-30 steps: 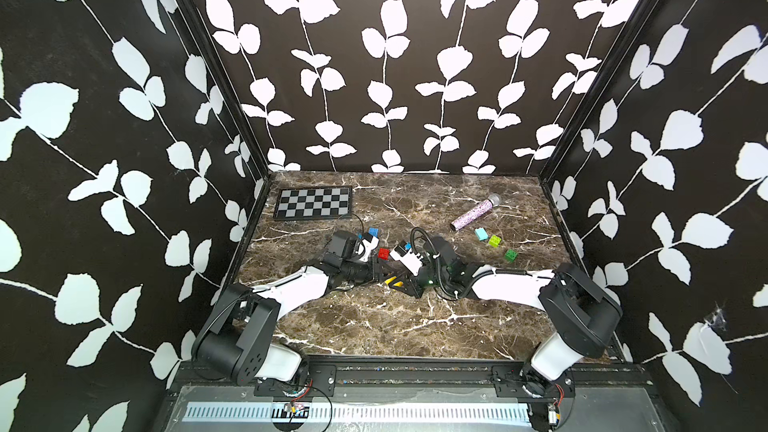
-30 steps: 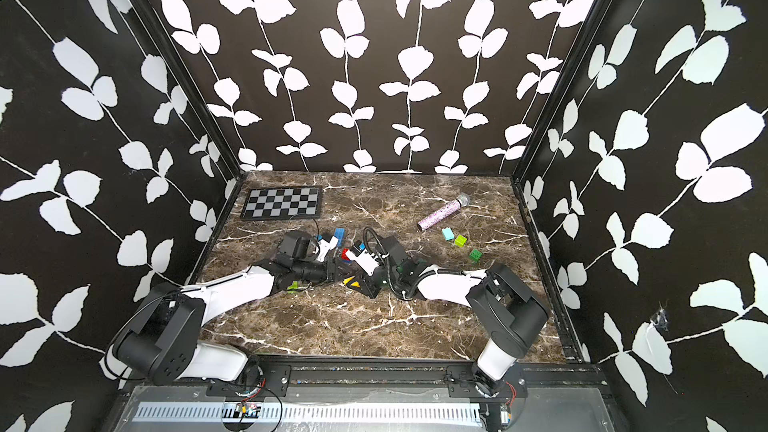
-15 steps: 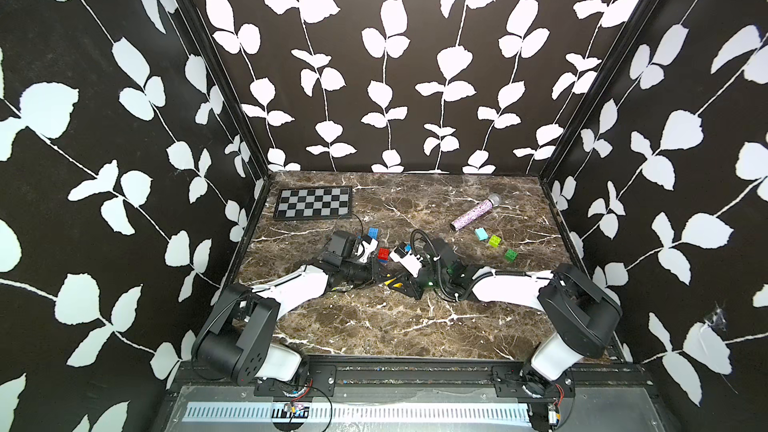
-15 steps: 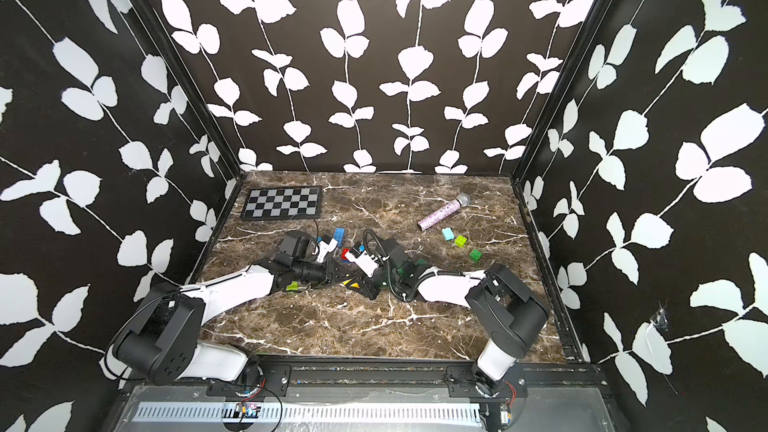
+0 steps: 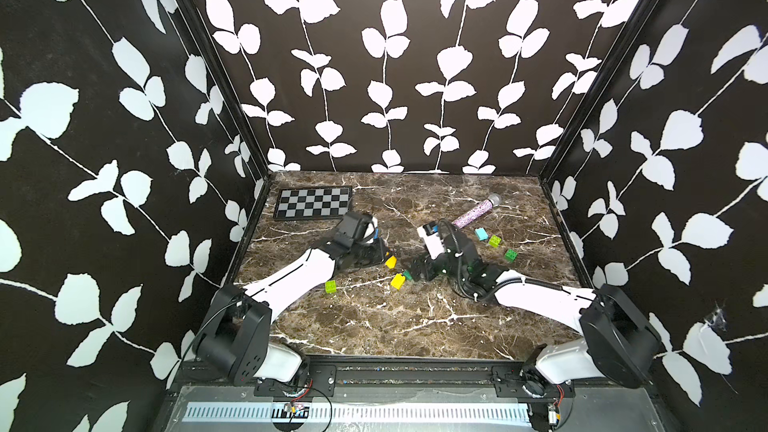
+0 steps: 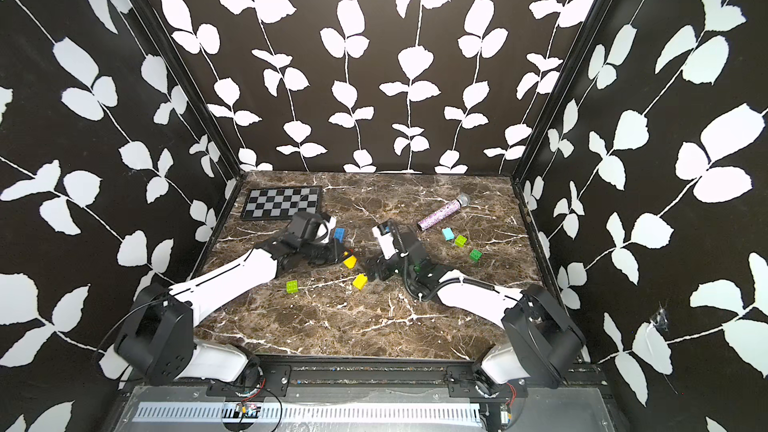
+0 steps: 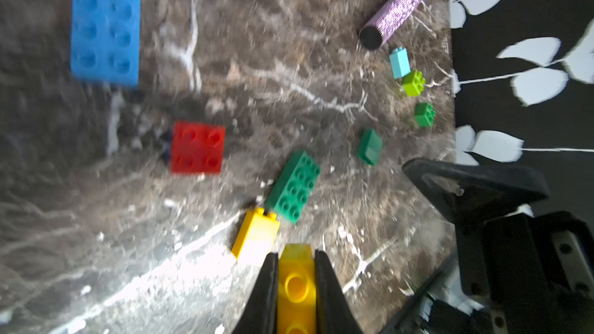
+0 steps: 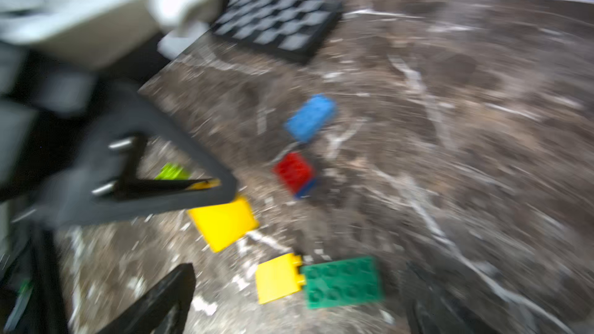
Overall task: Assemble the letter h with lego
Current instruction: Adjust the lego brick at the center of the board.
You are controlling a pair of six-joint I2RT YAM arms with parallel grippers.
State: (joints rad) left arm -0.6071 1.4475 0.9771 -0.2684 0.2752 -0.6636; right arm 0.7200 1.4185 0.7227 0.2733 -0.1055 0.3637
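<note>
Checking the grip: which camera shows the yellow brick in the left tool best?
Left wrist: the yellow brick is sharp there, clamped in the left tool. Right wrist shows it blurred; both top views show only a small yellow speck.

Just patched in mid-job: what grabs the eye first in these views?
The left hand, mid-table, is shut on a yellow brick. Next to it, a second yellow brick touches a dark green brick, with the right hand open beside them. A glittery purple microphone lies at the back right.
</note>
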